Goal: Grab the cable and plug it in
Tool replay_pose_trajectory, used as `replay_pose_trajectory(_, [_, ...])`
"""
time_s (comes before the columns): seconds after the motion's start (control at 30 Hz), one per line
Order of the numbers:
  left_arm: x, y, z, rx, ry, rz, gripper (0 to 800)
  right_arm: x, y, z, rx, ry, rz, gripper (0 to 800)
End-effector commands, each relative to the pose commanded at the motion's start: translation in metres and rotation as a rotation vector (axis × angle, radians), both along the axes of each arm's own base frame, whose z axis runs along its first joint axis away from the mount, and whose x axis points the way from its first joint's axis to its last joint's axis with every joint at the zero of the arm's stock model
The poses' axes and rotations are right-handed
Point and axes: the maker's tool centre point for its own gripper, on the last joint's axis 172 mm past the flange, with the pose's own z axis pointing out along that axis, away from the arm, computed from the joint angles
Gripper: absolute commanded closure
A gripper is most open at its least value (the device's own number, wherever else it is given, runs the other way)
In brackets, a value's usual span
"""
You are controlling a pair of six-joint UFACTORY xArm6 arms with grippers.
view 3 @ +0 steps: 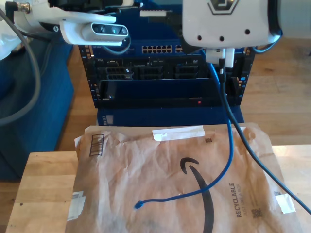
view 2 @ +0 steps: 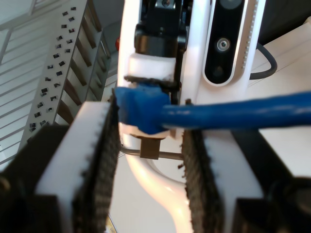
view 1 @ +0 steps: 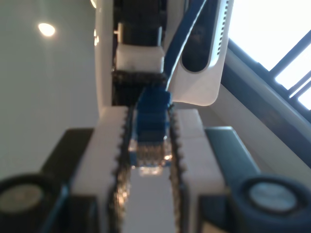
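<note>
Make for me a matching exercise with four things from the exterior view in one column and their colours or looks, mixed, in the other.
Things:
1. cable
2. envelope
3. tape strip
4. rack

Looks:
A. white
B. bright blue
C. brown, crumpled
D. dark, with rows of ports

Pairs: 1-B, 2-C, 3-A, 4-D

A brown paper mailer (view 3: 170, 179) covers the wooden table (view 3: 43, 189) before a dark equipment rack (view 3: 165, 77).
</note>
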Motion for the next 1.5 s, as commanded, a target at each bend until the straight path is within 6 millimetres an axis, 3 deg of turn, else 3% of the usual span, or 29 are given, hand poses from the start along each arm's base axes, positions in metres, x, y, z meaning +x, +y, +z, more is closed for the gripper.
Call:
replay_pose_trajectory(0.4, [-0.005, 0.001, 0.003, -0.003, -0.011, -0.011, 738, 0.001, 0.002, -0.006, -0.006, 0.009, 0.003, 570])
replay_pose_trajectory(0.53, [-0.005, 0.001, 0.003, -0.003, -0.01, -0.011, 726, 0.001, 0.002, -0.004, -0.001, 0.008, 0.001, 641])
replay_pose_trajectory(0.6, [-0.005, 0.001, 0.002, -0.006, -0.01, -0.01, 654, 0.001, 0.001, -0.004, 0.0, 0.008, -0.002, 711])
replay_pose_trajectory(0.73, [-0.004, 0.001, 0.001, -0.008, -0.01, -0.007, 371, 0.002, 0.001, -0.004, 0.007, 0.011, -0.006, 774])
replay_pose_trajectory(0.77, [-0.004, 0.001, 0.001, -0.008, -0.01, -0.007, 336, 0.002, 0.001, -0.004, 0.007, 0.011, -0.006, 781])
replay_pose_trajectory(0.8, [-0.004, 0.001, 0.001, -0.007, -0.009, -0.006, 262, 0.002, 0.001, -0.004, 0.01, 0.013, -0.005, 784])
replay_pose_trajectory(0.87, [-0.001, 0.0, 0.0, -0.009, -0.02, 0.008, 18, 0.002, 0.001, -0.004, 0.019, 0.025, -0.01, 787])
replay_pose_trajectory(0.97, [0.002, -0.001, 0.003, -0.021, -0.069, 0.038, 1, 0.008, -0.003, -0.005, 0.039, 0.061, -0.041, 793])
replay_pose_trajectory(1.07, [0.019, -0.002, -0.002, 0.045, -0.081, 0.132, 1, 0.028, -0.023, -0.001, 0.06, 0.039, -0.118, 798])
replay_pose_trajectory(1.17, [0.039, 0.015, -0.028, 0.224, -0.111, 0.228, 1, 0.05, -0.048, -0.024, 0.063, 0.07, -0.203, 798])
replay_pose_trajectory(1.27, [0.05, 0.03, -0.08, 0.431, -0.135, 0.268, 0, 0.066, -0.077, -0.047, 0.058, 0.072, -0.29, 798])
replay_pose_trajectory(1.33, [0.046, 0.042, -0.106, 0.505, -0.18, 0.259, 0, 0.069, -0.098, -0.053, 0.044, 0.024, -0.349, 798])
replay_pose_trajectory(1.43, [0.032, 0.078, -0.156, 0.712, -0.16, 0.218, 0, 0.069, -0.132, -0.067, 0.017, -0.054, -0.439, 798])
replay_pose_trajectory(1.5, [0.016, 0.098, -0.174, 0.836, -0.188, 0.187, 0, 0.068, -0.151, -0.082, 0.016, -0.087, -0.495, 794])
